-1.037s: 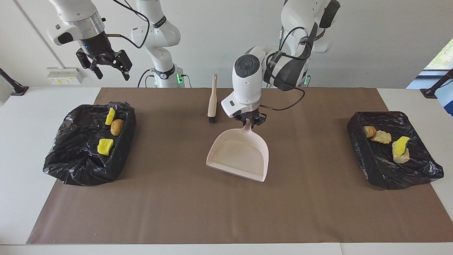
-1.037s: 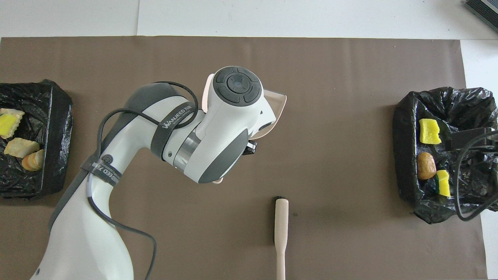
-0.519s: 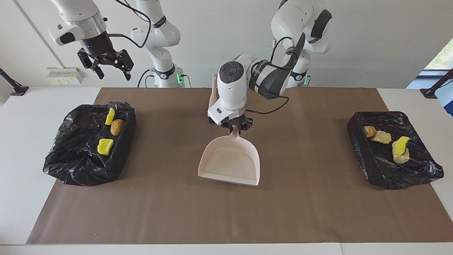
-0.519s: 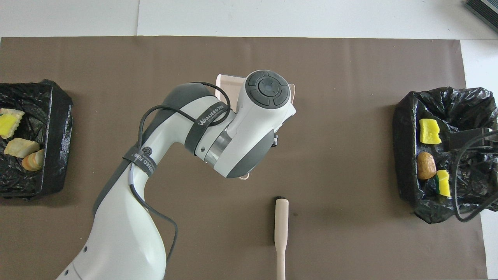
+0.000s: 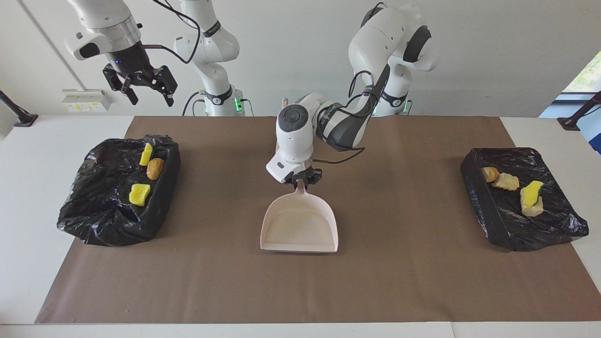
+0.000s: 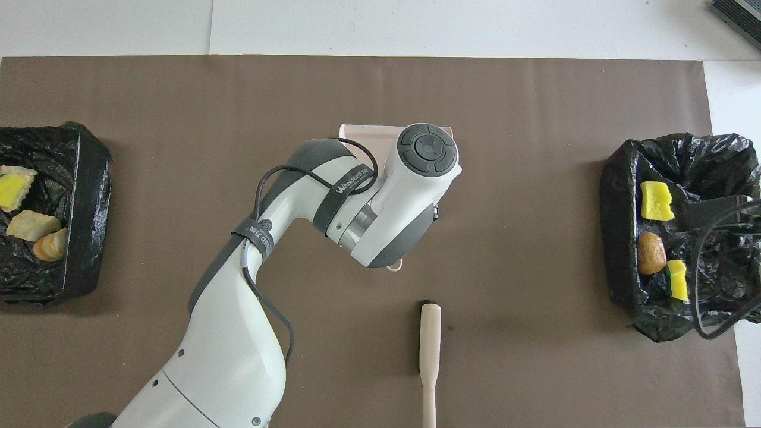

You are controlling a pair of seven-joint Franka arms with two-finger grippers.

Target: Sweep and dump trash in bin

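Brown mat (image 5: 422, 281), left jaws pinching dustpan (image 5: 300, 227) handle, brush (image 6: 429, 351) half-hidden, right jaws spread, empty.

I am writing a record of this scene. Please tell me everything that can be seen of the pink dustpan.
The pink dustpan looks like smooth plastic: a shallow scoop with low side walls, a straight open lip and a short handle. It is empty and is held just above the brown mat mid-table, lip pointing away from the robots, handle toward them. The left hand is shut on the handle. In the overhead view the arm hides most of it. The brush lies apart, nearer the robots.
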